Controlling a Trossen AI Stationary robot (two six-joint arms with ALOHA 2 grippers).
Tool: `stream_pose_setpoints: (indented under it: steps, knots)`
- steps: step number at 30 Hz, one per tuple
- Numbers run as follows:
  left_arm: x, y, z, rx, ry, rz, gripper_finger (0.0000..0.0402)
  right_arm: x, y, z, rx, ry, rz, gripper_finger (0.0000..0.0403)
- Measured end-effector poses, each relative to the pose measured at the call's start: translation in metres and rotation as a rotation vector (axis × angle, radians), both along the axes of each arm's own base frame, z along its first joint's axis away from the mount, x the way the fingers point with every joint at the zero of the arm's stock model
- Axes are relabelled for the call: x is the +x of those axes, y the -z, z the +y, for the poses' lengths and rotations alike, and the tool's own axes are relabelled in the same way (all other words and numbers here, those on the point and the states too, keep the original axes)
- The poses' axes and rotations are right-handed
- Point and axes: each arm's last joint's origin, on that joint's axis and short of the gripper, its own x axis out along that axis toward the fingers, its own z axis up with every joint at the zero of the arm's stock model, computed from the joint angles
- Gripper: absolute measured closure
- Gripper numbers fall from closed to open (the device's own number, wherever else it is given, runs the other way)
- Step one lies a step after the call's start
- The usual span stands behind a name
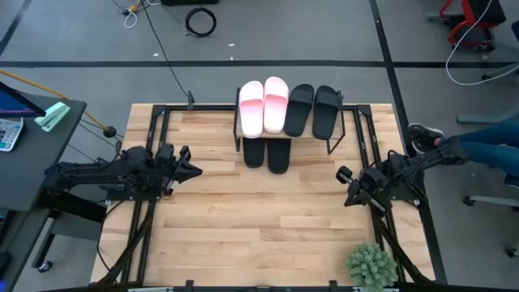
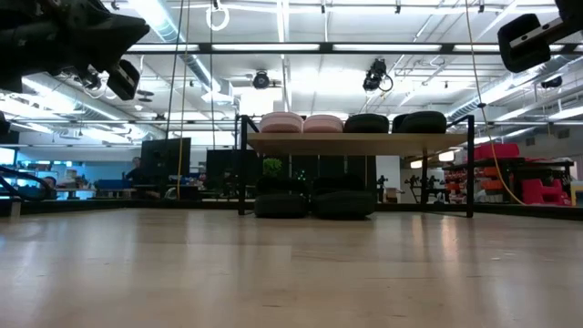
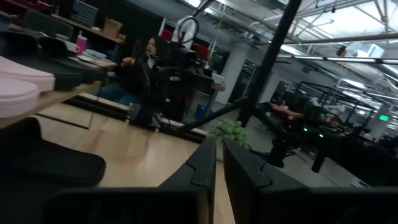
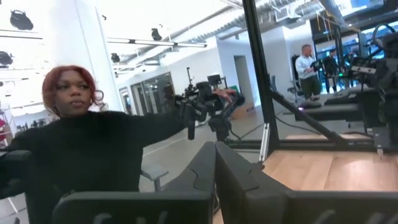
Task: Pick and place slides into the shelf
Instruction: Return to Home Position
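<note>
While left gripper [image 1: 197,170] and right gripper [image 1: 349,195] hover, jaws together, near the table's side edges, the far-edge shelf [image 2: 364,143] carries pink slides [image 1: 263,105] and black slides [image 1: 314,109] on top, with another black pair [image 1: 266,154] underneath.

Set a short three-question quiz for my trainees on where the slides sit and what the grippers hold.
1. How many pink slides lie on the shelf's top board?
2. True or false: all four black slides lie on that top board.
3. The left gripper and right gripper hold: A) a slide each, B) nothing, C) the shelf frame.
Key: 1. Two. 2. False: two lie beneath it. 3. B.
</note>
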Motion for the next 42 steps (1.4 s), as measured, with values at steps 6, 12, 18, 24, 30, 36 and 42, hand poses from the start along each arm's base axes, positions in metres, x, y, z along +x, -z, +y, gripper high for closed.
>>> stream_pose_setpoints:
  steps: [6, 12, 18, 24, 30, 36, 42]
  knots:
    - [0.0, 0.0, -0.004, 0.0, 0.037, -0.002, 0.0376, -0.003, 0.004, -0.001, -0.001, 0.0, 0.004, 0.0389]
    - [-0.006, -0.005, -0.005, 0.005, 0.047, -0.055, 0.037, -0.004, 0.008, -0.001, -0.01, 0.0, 0.035, 0.0389]
    - [-0.012, -0.01, -0.006, 0.01, 0.047, -0.115, 0.0363, -0.003, 0.008, -0.001, -0.012, 0.0, 0.039, 0.0389]
    - [-0.013, -0.01, -0.006, 0.01, 0.047, -0.121, 0.037, -0.003, 0.008, -0.001, -0.012, 0.0, 0.039, 0.0389]
    - [-0.013, -0.01, -0.006, 0.01, 0.047, -0.121, 0.0376, -0.003, 0.008, -0.001, -0.012, 0.0, 0.039, 0.0389]
    - [-0.013, -0.01, -0.006, 0.01, 0.047, -0.121, 0.0368, -0.003, 0.008, -0.001, -0.012, 0.0, 0.039, 0.0389]
    - [-0.013, -0.01, -0.006, 0.01, 0.047, -0.121, 0.0363, -0.003, 0.008, -0.001, -0.012, 0.0, 0.039, 0.0389]
